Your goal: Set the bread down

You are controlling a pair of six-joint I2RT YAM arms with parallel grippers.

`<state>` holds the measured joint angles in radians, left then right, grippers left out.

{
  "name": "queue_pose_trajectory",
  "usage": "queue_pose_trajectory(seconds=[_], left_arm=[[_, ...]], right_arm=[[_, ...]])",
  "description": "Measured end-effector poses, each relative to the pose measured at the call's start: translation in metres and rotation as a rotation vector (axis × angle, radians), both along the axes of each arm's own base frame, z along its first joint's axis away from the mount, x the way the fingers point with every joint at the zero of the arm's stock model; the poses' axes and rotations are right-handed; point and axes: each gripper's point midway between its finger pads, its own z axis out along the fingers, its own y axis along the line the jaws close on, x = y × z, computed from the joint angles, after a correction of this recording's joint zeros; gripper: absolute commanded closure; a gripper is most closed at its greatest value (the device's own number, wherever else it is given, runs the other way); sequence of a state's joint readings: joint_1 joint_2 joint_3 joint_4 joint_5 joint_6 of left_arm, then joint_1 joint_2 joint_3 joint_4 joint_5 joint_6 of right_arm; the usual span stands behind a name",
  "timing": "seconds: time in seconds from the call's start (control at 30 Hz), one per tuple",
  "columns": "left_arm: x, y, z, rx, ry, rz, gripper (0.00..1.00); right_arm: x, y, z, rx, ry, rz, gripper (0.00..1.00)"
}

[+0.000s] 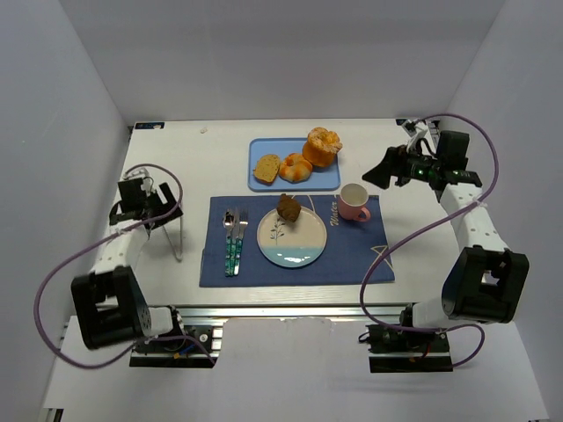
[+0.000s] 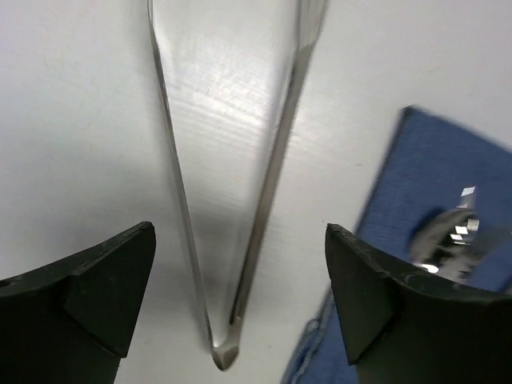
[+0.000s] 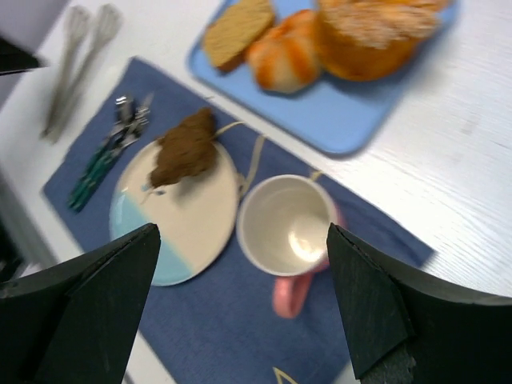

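Findings, top view: the bread (image 1: pixel 288 207) lies on the plate (image 1: pixel 295 253), at its upper edge, centre of the frame on the blue placemat (image 1: pixel 356 255). I judge the placing itself done. The tongs (image 1: pixel 174 236) lie on the bench (image 1: pixel 176 158) at left, under the left claw (image 1: pixel 148 204). The right claw (image 1: pixel 378 171) hangs at upper right, beside the mug (image 1: pixel 354 202) and well apart from the bread. From this height I cannot read either claw's fingers.

Left wrist view: the claw's fingers (image 2: pixel 104 280) stand wide apart. The tongs' two arms run up the middle of the frame between them, touched by neither. I judge the step in hand to be letting go of the tool. The next move calls for a straight lift so that neither finger drags the tongs. The tongs' far ends are cut off at the top. A shiny blur at lower right is probably cutlery; I cannot confirm.

Right wrist view: fingers (image 3: pixel 88 296) apart, nothing between them. The bread sits at the upper edge of the plate. The whole frame is soft, and whether the bread overhangs the rim I cannot tell.
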<state>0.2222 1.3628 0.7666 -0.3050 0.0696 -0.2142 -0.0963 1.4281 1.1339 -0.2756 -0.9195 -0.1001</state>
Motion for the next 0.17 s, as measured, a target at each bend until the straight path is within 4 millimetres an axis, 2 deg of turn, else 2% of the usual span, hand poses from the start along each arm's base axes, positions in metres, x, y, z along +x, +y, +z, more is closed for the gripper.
queue_pose_trajectory(seconds=[0.17], left_arm=[[-0.001,-0.008,0.079,-0.028,-0.254,0.035,0.03]], right_arm=[[0.022,-0.022,-0.003,-0.095,0.008,-0.157,0.10]])
